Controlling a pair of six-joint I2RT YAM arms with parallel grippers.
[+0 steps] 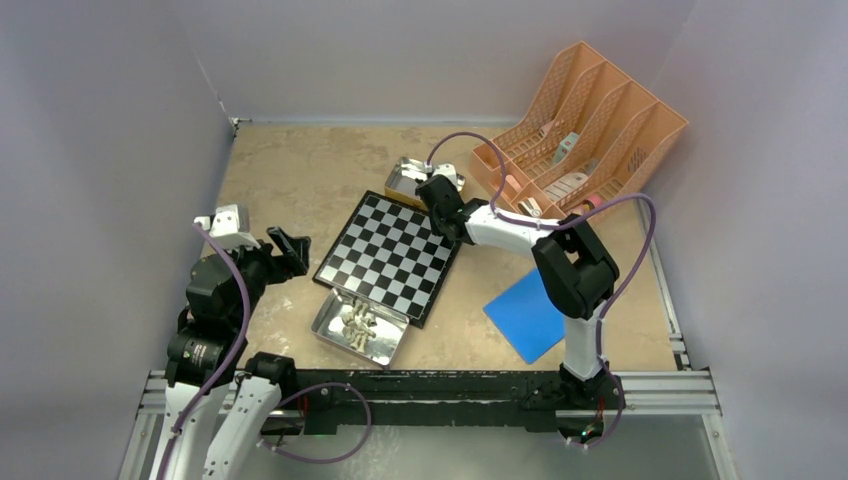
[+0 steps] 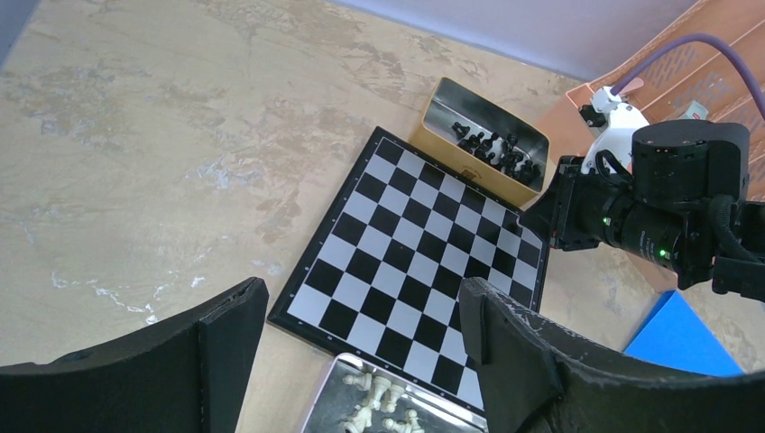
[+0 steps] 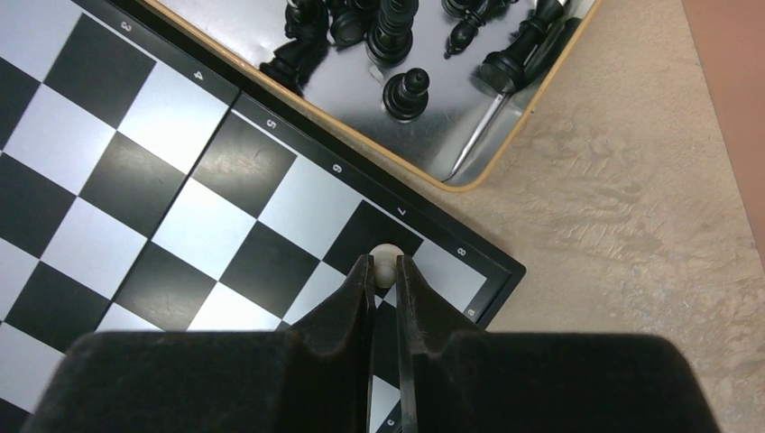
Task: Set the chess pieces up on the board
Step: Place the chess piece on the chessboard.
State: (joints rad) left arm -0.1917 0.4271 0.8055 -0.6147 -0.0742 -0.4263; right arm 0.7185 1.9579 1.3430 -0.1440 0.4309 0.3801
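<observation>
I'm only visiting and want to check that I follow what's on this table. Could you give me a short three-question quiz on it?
1. True or false: the left gripper is holding a chess piece.
2. The chess piece pinched by the right gripper is: A) black, B) cream-white, C) blue.
3. What colour are the loose pieces lying in the tin beside the board?

Key: 1. False: its jaws are open and empty. 2. B. 3. Black.
</observation>
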